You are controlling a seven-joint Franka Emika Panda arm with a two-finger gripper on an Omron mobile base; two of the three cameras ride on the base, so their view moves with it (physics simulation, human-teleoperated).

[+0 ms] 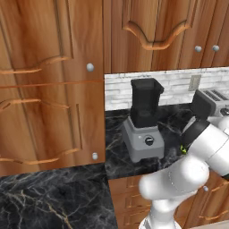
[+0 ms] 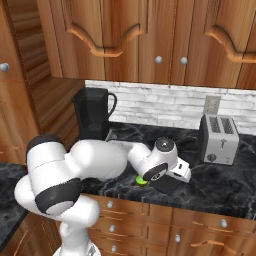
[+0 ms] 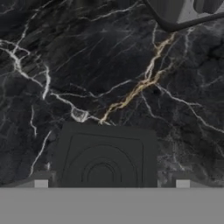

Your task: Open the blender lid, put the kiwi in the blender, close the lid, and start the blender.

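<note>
The blender (image 1: 143,142) stands on the dark marble counter, a grey base with a black knob under a tall dark jar (image 1: 145,100) whose top is uncovered. The jar (image 2: 92,117) also rises behind my arm in the right base view. In the hand view the blender lid (image 3: 105,157), a flat square black cap with ringed ridges, lies on the counter. My gripper (image 3: 111,184) is open above it, one fingertip clear of the lid on each side. The kiwi (image 2: 142,180) is a small green fruit peeking out beside my wrist, and the kiwi (image 1: 183,149) shows again in the left base view.
A silver-grey slotted toaster (image 2: 218,138) stands at the right of the counter near the brick backsplash; its corner (image 3: 183,11) shows at the top of the hand view. Wooden cabinets hang above, and a tall cabinet wall rises left of the blender.
</note>
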